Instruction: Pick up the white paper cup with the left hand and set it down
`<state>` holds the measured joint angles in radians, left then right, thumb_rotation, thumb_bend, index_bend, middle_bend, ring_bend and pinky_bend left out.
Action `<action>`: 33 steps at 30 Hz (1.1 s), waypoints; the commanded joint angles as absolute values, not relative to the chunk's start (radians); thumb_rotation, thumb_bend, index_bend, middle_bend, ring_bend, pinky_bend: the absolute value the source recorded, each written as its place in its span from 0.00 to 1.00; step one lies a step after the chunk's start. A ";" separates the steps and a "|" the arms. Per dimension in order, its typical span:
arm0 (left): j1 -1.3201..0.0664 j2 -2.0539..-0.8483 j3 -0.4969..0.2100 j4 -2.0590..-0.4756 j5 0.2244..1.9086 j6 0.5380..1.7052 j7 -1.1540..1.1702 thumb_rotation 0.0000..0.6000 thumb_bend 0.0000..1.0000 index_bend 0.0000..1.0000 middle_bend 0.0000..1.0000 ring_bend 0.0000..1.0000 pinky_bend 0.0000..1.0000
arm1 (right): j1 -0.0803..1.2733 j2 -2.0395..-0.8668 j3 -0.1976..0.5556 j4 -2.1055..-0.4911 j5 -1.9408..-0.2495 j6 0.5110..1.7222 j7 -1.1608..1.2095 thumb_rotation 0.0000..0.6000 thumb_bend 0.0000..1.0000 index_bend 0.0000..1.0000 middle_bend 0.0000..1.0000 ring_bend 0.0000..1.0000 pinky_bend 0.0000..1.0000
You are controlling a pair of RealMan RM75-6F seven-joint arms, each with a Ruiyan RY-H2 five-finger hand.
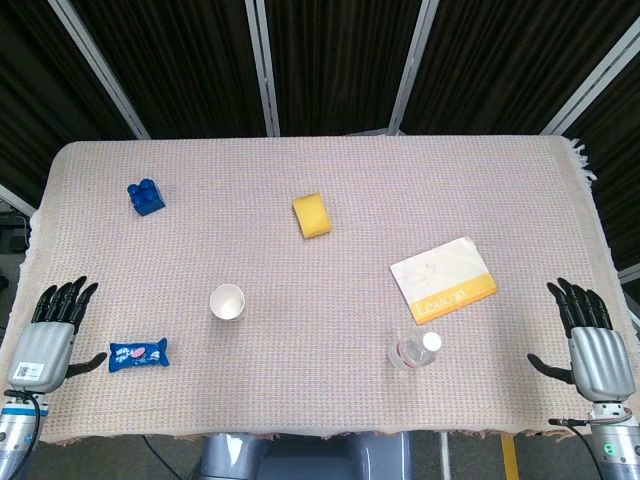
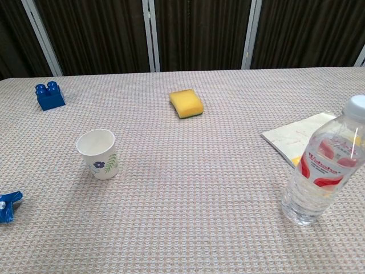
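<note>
Snack packet (image 2: 8, 206) is cut off at the chest view's edge, left of the white paper cup (image 1: 227, 301), which stands upright and empty. Left hand (image 1: 48, 336) and right hand (image 1: 590, 342) hold nothing, fingers spread, well apart from the cup.

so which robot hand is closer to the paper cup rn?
Left. The left robot hand is held open above the table's left edge, beyond the blue snack packet from the paper cup; the right robot hand is across the table.
</note>
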<state>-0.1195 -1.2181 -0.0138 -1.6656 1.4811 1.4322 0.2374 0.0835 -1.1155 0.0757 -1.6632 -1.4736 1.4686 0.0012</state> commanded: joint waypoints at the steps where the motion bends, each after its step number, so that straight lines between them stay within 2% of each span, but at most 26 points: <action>1: -0.120 -1.219 -0.013 -1.666 1.482 1.432 0.239 1.00 0.01 0.00 0.00 0.00 0.00 | 0.082 -1.115 0.075 -1.664 -1.477 1.472 0.000 1.00 0.06 0.00 0.00 0.00 0.00; 15: -0.134 -1.237 -0.007 -1.665 1.480 1.400 0.251 1.00 0.01 0.00 0.00 0.00 0.00 | 0.082 -1.108 0.073 -1.671 -1.477 1.466 0.006 1.00 0.06 0.00 0.00 0.00 0.00; 22: -0.181 -1.227 -0.036 -1.734 1.506 1.377 0.318 1.00 0.02 0.01 0.00 0.00 0.00 | 0.077 -1.097 0.072 -1.681 -1.481 1.474 0.017 1.00 0.06 0.00 0.00 0.00 0.00; 28: -0.281 -1.246 -0.101 -1.823 1.421 1.251 0.422 1.00 0.02 0.09 0.00 0.00 0.00 | 0.077 -1.093 0.071 -1.681 -1.482 1.470 0.025 1.00 0.06 0.00 0.00 0.00 0.00; 33: -0.354 -1.296 -0.140 -1.837 1.317 1.168 0.542 1.00 0.02 0.11 0.00 0.00 0.00 | 0.077 -1.090 0.073 -1.680 -1.477 1.467 0.033 1.00 0.06 0.00 0.00 0.00 0.00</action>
<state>-0.3072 -1.2645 -0.1100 -1.8197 1.3764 1.2181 0.4770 0.0772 -1.0905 0.0723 -1.6796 -1.4775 1.4675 0.0326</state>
